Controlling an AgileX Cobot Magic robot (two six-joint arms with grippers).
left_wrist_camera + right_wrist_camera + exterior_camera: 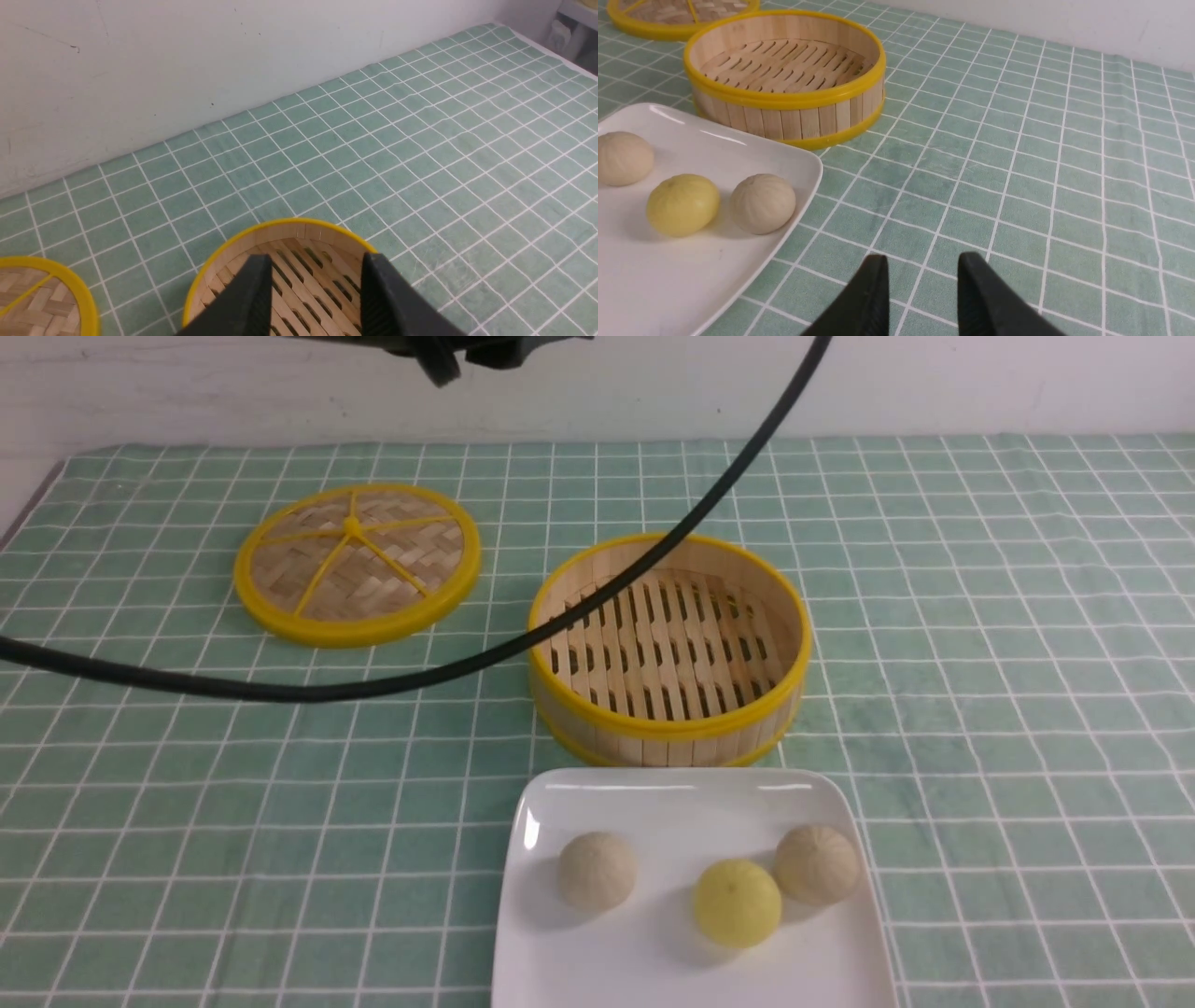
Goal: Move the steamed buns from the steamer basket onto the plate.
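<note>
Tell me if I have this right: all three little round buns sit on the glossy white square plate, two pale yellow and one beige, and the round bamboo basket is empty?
Not quite. Only one bun is pale yellow; two are beige. All three do sit on the glossy white square plate, and the round bamboo basket is empty, as the front view shows.

My left gripper [314,298] is held high, short of the steamer basket [280,233], its two dark fingers [252,303] apart with nothing between them but the slatted floor beyond. The basket sits on a green checked cloth [397,154]. Near it lies the woven lid [42,298] with its yellow rim. A white wall [187,56] stands behind.
</note>
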